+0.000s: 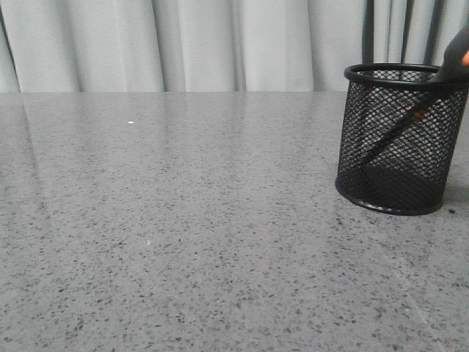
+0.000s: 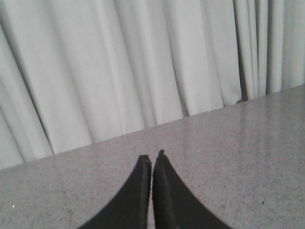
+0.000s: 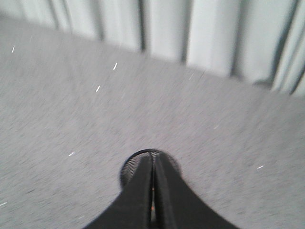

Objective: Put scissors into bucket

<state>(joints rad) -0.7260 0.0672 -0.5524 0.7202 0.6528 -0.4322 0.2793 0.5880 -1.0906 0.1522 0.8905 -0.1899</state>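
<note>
You see a black net-pattern bucket [image 1: 399, 139], a grey speckled table [image 1: 183, 242], pale grey curtains [image 1: 183, 44], and orange on the scissors [image 1: 464, 59].

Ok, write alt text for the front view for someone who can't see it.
A black wire-mesh bucket stands at the right on a grey speckled table, with the scissors leaning inside it, blades down and handle poking above the rim at the frame's right edge. Pale curtains hang behind; no gripper shows in this view.
</note>
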